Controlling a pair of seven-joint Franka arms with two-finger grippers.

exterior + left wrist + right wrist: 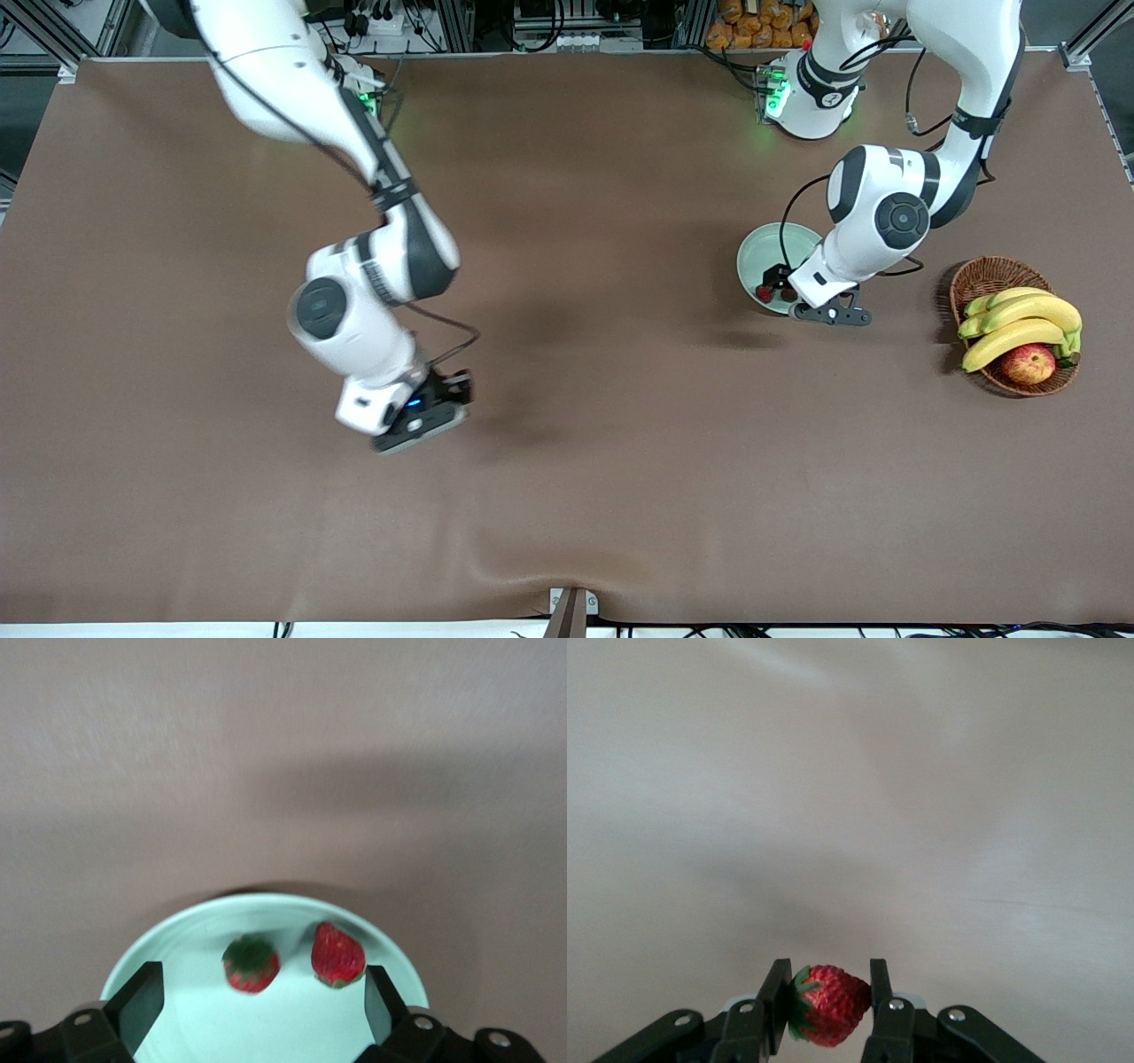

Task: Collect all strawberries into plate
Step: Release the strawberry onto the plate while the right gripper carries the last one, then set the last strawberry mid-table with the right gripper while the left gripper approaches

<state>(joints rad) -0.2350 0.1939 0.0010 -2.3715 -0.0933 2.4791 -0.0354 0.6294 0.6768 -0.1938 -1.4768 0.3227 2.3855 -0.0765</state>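
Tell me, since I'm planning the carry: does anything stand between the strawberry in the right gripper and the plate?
Nothing visible does. The right gripper holds the third strawberry over bare table, and only bare table lies between it and the plate. The open left gripper hangs over the plate, above two strawberries, and may crowd the drop.
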